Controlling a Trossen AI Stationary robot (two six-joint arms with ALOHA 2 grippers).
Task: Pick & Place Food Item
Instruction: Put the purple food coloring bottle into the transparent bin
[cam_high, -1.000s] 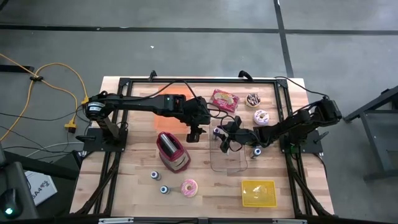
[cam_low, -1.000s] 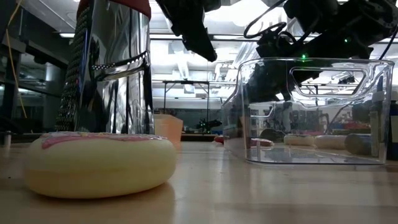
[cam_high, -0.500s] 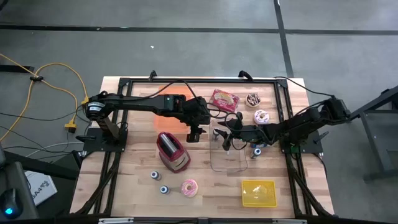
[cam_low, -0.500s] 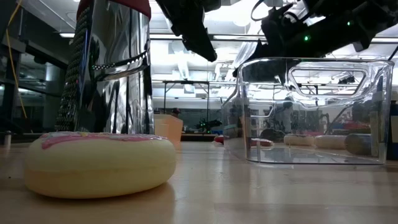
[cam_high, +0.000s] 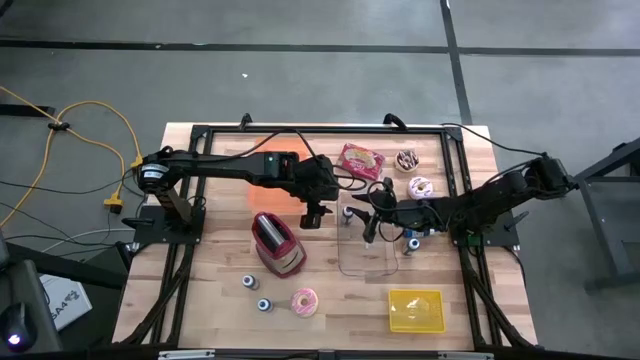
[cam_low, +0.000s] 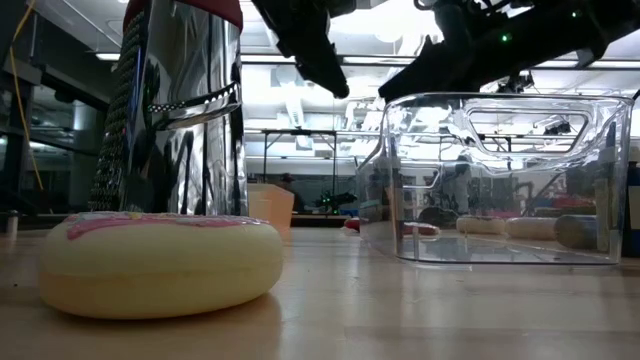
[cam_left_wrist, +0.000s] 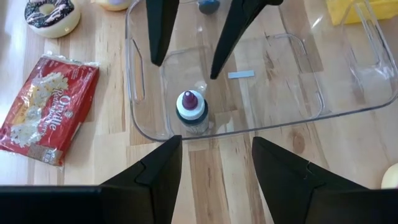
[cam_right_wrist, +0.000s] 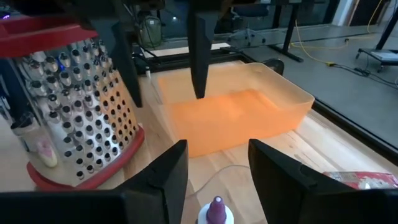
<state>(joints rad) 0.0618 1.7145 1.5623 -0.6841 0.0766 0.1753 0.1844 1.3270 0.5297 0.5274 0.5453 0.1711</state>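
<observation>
The small bottle (cam_left_wrist: 190, 109) was seen upright inside the clear bin (cam_left_wrist: 348, 81), at its wall. The right gripper (cam_high: 366, 228) was held directly above it, jaws parted, empty. The left gripper (cam_high: 311, 214), likewise parted, was positioned beside the bin, farther off.

Both arms are dark, slim and jointed, on black frame mounts. The left hand (cam_high: 314, 213) and right hand (cam_high: 366, 224) each end in two tapered black fingers. Thin black cables loop behind the right hand.
</observation>
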